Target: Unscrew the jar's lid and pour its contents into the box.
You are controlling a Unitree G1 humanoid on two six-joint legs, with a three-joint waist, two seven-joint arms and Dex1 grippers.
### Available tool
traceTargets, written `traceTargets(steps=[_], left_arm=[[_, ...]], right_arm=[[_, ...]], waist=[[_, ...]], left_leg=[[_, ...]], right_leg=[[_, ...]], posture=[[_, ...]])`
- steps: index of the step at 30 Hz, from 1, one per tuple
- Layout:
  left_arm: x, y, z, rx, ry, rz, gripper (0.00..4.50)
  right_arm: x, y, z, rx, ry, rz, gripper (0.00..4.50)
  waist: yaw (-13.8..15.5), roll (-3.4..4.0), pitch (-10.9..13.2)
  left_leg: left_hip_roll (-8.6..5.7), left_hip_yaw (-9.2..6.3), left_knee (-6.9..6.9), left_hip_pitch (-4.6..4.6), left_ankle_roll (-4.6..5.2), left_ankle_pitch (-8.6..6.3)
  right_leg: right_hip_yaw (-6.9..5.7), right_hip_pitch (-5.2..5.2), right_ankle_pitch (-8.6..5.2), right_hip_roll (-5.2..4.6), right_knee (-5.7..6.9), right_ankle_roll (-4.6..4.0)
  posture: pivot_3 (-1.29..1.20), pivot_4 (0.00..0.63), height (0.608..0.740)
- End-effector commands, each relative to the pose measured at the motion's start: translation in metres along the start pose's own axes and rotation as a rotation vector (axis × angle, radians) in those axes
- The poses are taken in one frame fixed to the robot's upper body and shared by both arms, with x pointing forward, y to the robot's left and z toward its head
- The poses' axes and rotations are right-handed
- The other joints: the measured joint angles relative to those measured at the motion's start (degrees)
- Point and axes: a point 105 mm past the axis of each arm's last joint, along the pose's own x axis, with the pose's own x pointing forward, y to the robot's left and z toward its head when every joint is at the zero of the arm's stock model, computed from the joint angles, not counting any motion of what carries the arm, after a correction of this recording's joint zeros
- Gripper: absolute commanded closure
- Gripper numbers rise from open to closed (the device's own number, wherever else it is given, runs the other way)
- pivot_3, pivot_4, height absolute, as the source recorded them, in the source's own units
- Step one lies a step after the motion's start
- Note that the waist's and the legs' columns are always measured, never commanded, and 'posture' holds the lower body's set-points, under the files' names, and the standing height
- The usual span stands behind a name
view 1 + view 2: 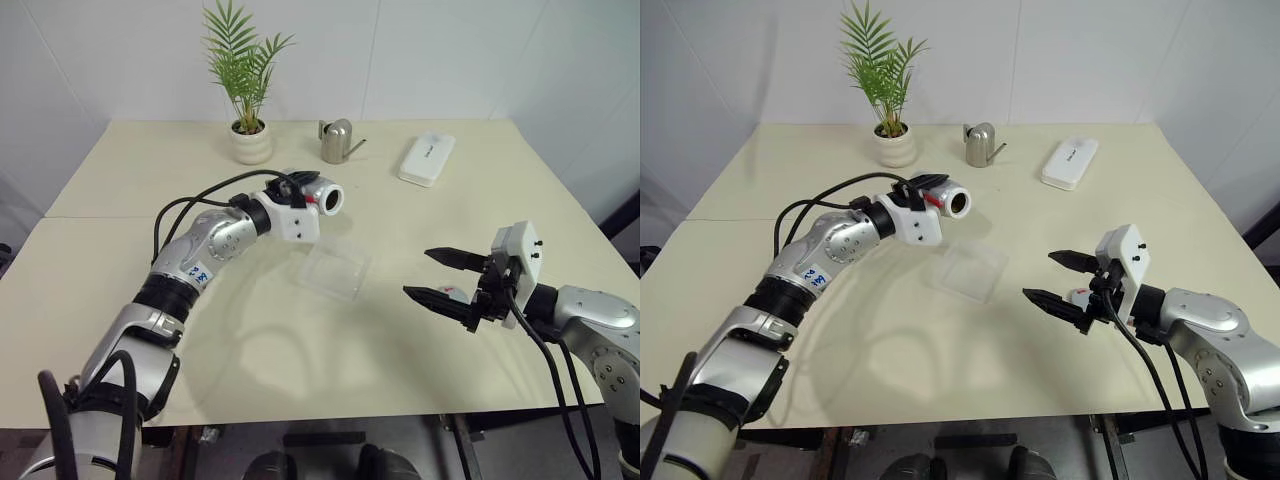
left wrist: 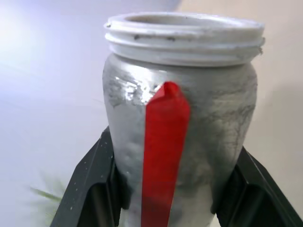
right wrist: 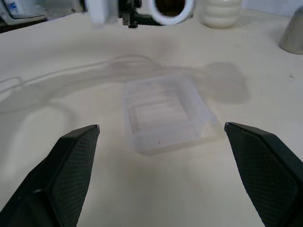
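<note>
The left gripper (image 1: 300, 186) was clamped on the jar (image 1: 322, 196), holding it up above the table (image 1: 480, 230), tipped on its side with its open mouth turned toward the robot's right. The lid was off, the bare screw thread showing at the rim. In the left wrist view the two black fingers (image 2: 92, 189) pressed against opposite sides of the jar (image 2: 189, 123), the red stripe (image 2: 163, 156) running down between them.

The box (image 1: 332, 267) lay flat on the table, below the jar's mouth and a little nearer the robot. In the right wrist view no brown bits could be made out in the box (image 3: 163, 113).

The right gripper (image 1: 440, 275) hovered to the right of the box, well apart from it, its fingers spread wide with nothing between them and pointing toward the box. A small pale object with a red mark (image 1: 449, 294) lay just beneath that gripper; whether it was the lid could not be told.

Beyond the box, at the table's far edge, stood a potted plant (image 1: 249, 130), a metal watering can (image 1: 337, 141) and a white case (image 1: 427, 158).
</note>
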Motion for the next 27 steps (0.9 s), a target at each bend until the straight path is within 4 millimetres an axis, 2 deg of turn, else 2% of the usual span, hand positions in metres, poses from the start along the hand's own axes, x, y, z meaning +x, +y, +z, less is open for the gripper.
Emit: traceTargets(steps=[1,3,7,13,19,21,27], left_arm=[[0.006,0.004,0.017,0.333,-0.127,0.118,2.54],[0.008,-0.003,0.015,0.419,-0.139,0.124,2.54],[0.014,-0.003,0.02,0.571,-0.183,0.175,2.54],[0.012,-0.01,0.015,0.677,-0.188,0.195,2.54],[0.009,-0.012,0.016,0.674,-0.222,0.175,2.54],[0.008,-0.011,0.012,0.62,-0.203,0.157,2.54],[0.0,0.007,0.01,0.482,-0.226,0.141,2.54]], right_arm=[[-0.002,0.007,0.012,-0.023,-0.053,-0.005,0.04],[-0.001,0.008,0.013,-0.017,-0.063,-0.012,0.04],[0.0,0.011,0.013,-0.003,-0.08,-0.022,0.04],[0.001,0.013,0.014,0.007,-0.101,-0.033,0.04],[0.001,0.014,0.013,0.014,-0.117,-0.035,0.04],[0.002,0.014,0.012,0.017,-0.117,-0.031,0.04],[0.003,0.013,0.008,0.026,-0.115,-0.021,0.04]], waist=[[0.0,0.0,0.0],[0.0,0.0,0.0],[0.0,-0.01,0.0],[0.0,-0.02,0.0],[-0.1,-0.04,0.0],[-0.1,-0.04,0.0],[-0.1,-0.05,0.0]], left_leg=[[0.0,0.01,-0.01,-0.01,0.01,-0.01],[0.01,0.03,0.0,-0.02,0.06,-0.03],[0.02,0.07,0.01,-0.05,0.09,-0.04],[0.02,0.15,0.03,-0.09,0.12,-0.06],[0.05,0.21,0.05,-0.07,0.12,-0.06],[0.06,0.24,0.07,-0.07,0.12,-0.06],[0.09,0.34,0.08,-0.07,0.12,-0.05]], right_leg=[[0.01,-0.02,0.0,0.0,0.0,0.0],[0.01,-0.03,0.0,0.0,0.01,0.0],[0.02,-0.08,0.0,0.0,0.02,0.01],[0.03,-0.13,-0.01,-0.01,0.04,0.02],[0.08,-0.16,-0.01,-0.01,0.09,0.02],[0.11,-0.17,-0.01,-0.01,0.12,0.02],[0.21,-0.27,-0.01,-0.02,0.19,0.02]], posture=[[0.0,0.15,0.74],[0.0,0.15,0.74],[0.0,0.15,0.74],[0.0,0.15,0.74],[0.0,0.15,0.74],[0.0,0.15,0.74],[0.0,0.15,0.74]])
